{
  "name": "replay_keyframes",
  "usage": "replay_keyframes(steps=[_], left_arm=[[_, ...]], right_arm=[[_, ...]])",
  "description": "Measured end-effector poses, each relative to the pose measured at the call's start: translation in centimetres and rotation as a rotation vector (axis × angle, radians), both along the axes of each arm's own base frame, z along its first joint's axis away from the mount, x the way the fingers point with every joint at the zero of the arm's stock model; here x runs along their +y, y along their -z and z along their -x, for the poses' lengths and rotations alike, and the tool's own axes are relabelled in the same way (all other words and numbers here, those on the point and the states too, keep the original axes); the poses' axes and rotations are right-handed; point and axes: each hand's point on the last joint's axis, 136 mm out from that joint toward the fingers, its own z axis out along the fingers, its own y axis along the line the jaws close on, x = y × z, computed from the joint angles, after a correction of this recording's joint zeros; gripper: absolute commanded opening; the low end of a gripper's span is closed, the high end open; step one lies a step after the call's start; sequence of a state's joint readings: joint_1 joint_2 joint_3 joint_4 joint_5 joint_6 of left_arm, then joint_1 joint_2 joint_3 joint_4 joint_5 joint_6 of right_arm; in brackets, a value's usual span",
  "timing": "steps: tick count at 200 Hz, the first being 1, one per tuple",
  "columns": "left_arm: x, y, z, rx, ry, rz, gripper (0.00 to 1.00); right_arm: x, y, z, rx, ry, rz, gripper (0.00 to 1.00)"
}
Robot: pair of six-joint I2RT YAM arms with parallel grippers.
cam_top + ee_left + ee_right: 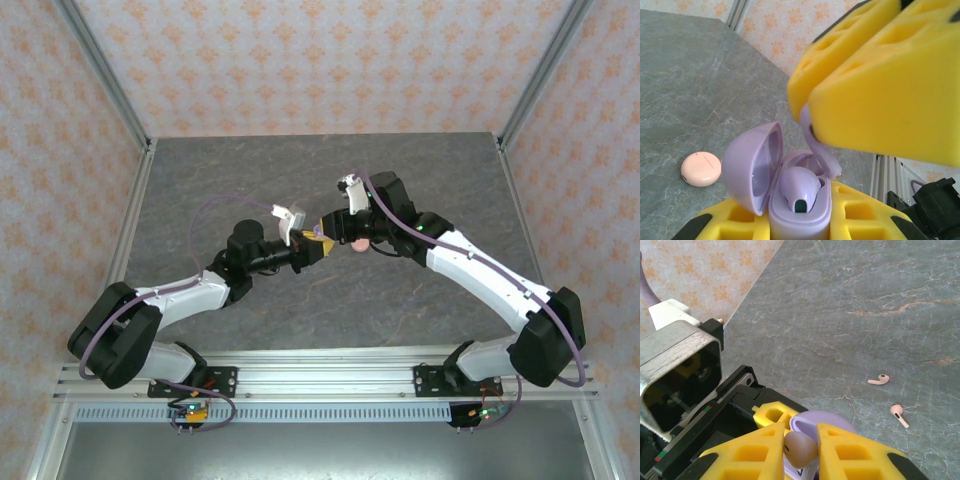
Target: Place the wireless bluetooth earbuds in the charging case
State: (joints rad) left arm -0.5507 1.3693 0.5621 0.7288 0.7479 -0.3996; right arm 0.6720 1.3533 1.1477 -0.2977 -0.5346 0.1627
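Lilac earbud (800,449) — glossy, curved — pinched in right hand (803,442); left hand (799,224) clasps open case (751,170).

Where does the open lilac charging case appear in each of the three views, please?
Top external: lilac case at centre, where both arms meet.
Left wrist: bottom centre, lid open.
Right wrist: bottom centre, behind the right pincer.
Shared landmark: that pincer's yellow pads, pinching a lilac earbud.

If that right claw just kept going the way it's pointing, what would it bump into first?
Most likely the open lilac case gripped by the left gripper, just ahead of the lilac earbud that the right gripper holds; the earbud's stem would touch first. Depth is hard to judge.
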Motion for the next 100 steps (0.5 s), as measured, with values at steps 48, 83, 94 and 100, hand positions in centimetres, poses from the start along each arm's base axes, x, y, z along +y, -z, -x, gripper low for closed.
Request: replay_keyframes(steps=[48,83,94,100], left_arm=[[-0.23,0.12,0.19,0.005,0.011,-0.010,0.00],[-0.25,0.07,0.15,0.006,0.011,-0.010,0.00],[-0.26,0.05,0.13,0.007,0.011,-0.011,0.00],[-0.26,0.05,0.12,0.007,0.010,-0.011,0.00]], right_arm=[[-0.01,0.31,-0.18,0.003,0.006,0.008,0.21],[-0.01,0.34,-0.19,0.004,0.006,0.008,0.21],[0.00,0.34,-0.18,0.004,0.006,0.008,0.21],[0.00,0.34,-0.18,0.004,0.006,0.008,0.21]])
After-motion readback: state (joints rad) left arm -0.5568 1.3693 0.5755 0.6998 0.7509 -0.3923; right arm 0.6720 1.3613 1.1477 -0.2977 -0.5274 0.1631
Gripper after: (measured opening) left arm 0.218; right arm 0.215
